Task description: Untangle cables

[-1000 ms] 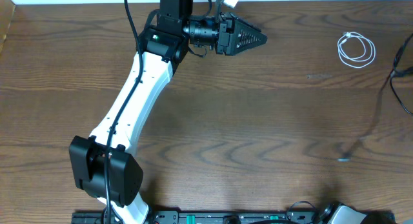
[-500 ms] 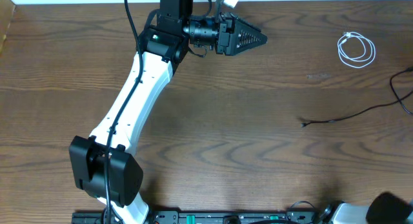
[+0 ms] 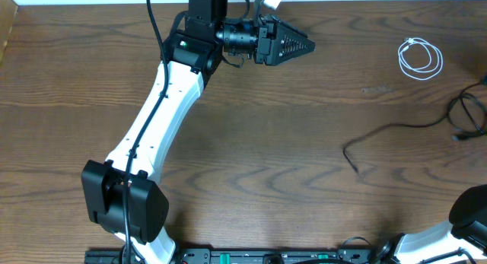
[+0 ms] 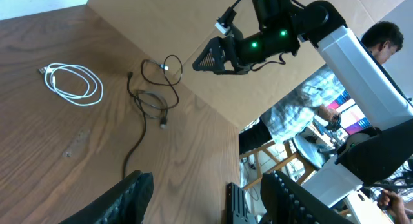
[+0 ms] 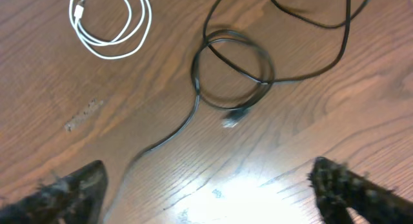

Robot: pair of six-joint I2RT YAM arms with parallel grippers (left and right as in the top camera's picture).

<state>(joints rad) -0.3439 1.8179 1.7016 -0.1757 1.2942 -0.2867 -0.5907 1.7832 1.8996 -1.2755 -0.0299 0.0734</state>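
Observation:
The white cable (image 3: 440, 62) lies coiled on the table at the far right, apart from the black one; it also shows as the white cable (image 5: 103, 55) and the white cable (image 4: 97, 88). The black cable (image 3: 396, 125) lies loose, its tail trailing left from loops at the right edge. In the right wrist view the black cable (image 5: 197, 75) forms a loop below my right gripper (image 5: 208, 169), which hangs open above the table with nothing in it. My left gripper (image 3: 310, 45) hovers at the back, open and empty (image 4: 208, 185). It faces the black cable (image 4: 139, 137) and the raised right gripper (image 4: 205, 61).
The brown wooden table (image 3: 266, 142) stretches between the arms. My left arm (image 3: 152, 119) runs diagonally across the left half. Part of the right arm (image 3: 472, 211) shows at the bottom right corner. A person (image 4: 381, 43) and furniture stand beyond the table edge.
The black cable has dropped and slid left, its free end now curled on the table. The right gripper's fingers now stand wide apart, and its arm shows more at bottom right. The left arm has stayed still.

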